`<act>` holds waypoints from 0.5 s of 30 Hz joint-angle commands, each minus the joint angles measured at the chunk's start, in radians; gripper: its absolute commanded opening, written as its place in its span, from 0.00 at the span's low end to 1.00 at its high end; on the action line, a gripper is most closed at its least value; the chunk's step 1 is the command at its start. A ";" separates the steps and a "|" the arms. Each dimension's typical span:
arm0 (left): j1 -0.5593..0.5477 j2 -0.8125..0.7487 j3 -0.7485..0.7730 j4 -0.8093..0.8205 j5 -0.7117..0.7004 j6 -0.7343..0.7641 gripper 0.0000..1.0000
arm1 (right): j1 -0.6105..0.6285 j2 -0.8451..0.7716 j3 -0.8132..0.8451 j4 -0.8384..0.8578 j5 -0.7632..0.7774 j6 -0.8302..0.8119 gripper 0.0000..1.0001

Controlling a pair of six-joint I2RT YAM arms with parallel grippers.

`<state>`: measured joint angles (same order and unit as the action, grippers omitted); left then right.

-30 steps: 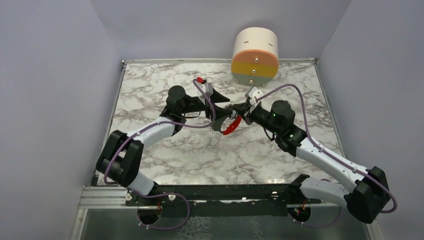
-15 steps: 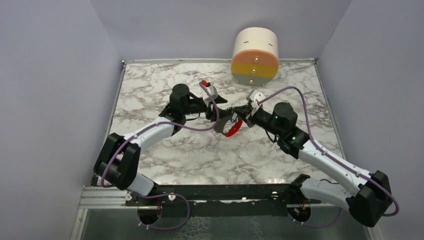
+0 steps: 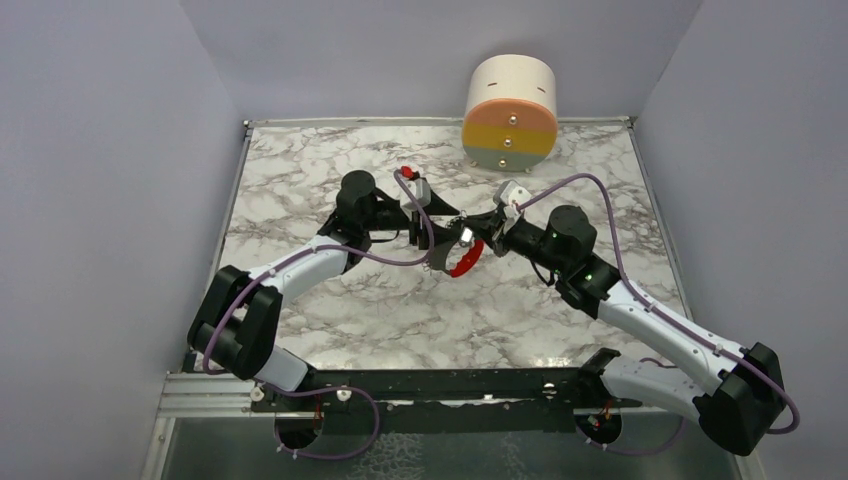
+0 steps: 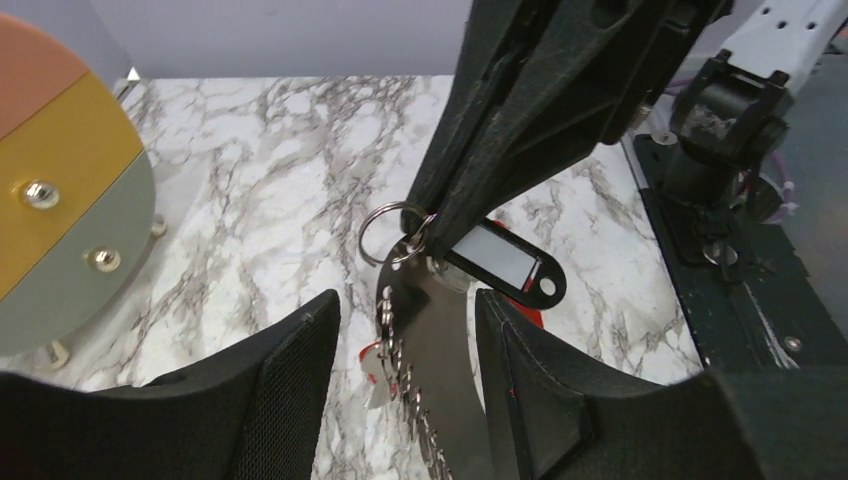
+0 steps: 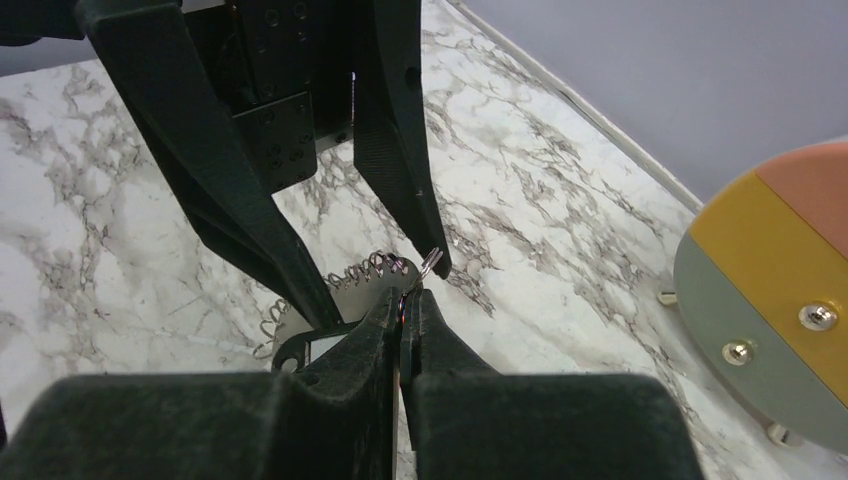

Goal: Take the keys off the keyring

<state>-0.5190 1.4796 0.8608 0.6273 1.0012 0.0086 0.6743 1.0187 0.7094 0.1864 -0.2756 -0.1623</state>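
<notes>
Since a second ago, my two claws have slid a little nearer to my bases, and the keyring [image 4: 398, 365] came along with them.

The keyring hangs over the middle of the marble table [image 3: 300, 160], right between my two claws. My right claw [image 5: 404, 300] is pinched tight on its top end, just where the thin metal ring [image 4: 362, 238] sits. The silver chain [image 5: 368, 270] hangs down from there. A flat silver piece [image 4: 442, 345] hangs beside the chain. A black tag with a white window [image 4: 505, 262] sticks out just next to my right fingertips. From above, the red curved clip [image 3: 461, 262] shows just on the near side of my claws. I cannot tell if it touches the table. A tiny red and white bit [image 4: 372, 358] hangs by the chain. It is too small for me to say if it is one of the keys.

My left claw [image 4: 408, 298] is spread wide and grips nothing. Its two black fingers [image 4: 285, 385] stand on either side of the chain and the flat piece. The flat piece is very close to one finger, and I cannot tell if they touch.

Far back on the table lies a round box [image 3: 508, 112] with pink, yellow and grey-green bands and small shiny knobs. Purple cables [image 3: 572, 175] loop along both my arms. Grey walls [image 3: 100, 200] stand around the table.
</notes>
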 commanded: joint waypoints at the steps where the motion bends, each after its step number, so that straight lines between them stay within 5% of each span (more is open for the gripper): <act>1: 0.000 0.000 -0.013 0.142 0.124 -0.074 0.52 | 0.005 -0.016 -0.006 0.051 -0.031 0.008 0.01; 8: -0.002 0.028 -0.029 0.260 0.162 -0.168 0.26 | 0.005 -0.006 0.002 0.063 -0.040 0.013 0.01; 15: 0.000 0.034 -0.040 0.267 0.155 -0.165 0.28 | 0.006 -0.014 0.008 0.073 -0.060 0.018 0.01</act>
<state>-0.5079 1.5066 0.8295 0.8448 1.0920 -0.1333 0.6743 1.0191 0.7094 0.1936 -0.3038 -0.1581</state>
